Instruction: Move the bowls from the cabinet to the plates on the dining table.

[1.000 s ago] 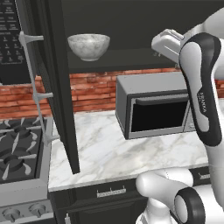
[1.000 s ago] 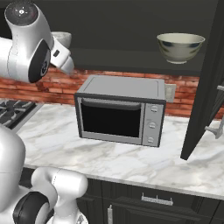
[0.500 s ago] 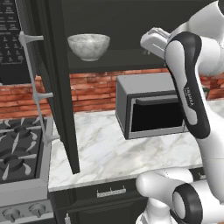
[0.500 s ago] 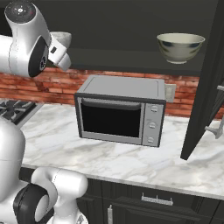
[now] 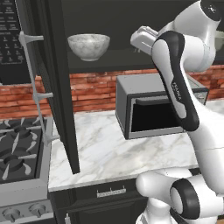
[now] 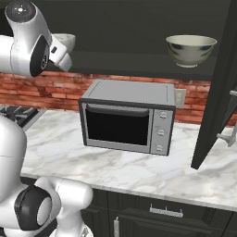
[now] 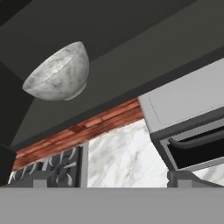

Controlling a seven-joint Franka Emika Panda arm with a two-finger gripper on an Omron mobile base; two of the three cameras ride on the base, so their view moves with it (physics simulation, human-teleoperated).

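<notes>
While gripper (image 7: 107, 181) gapes, marbled bowl (image 7: 57, 73) sits upper-left, well apart.

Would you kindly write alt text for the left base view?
A white-grey marbled bowl sits on the shelf of an open dark cabinet, with the white robot arm raised to its right. Below, a grey microwave stands on a marble counter beside a stove.

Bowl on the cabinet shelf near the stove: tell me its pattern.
The bowl is white-grey marbled, veined like stone. It shows best in the hand view.
</notes>
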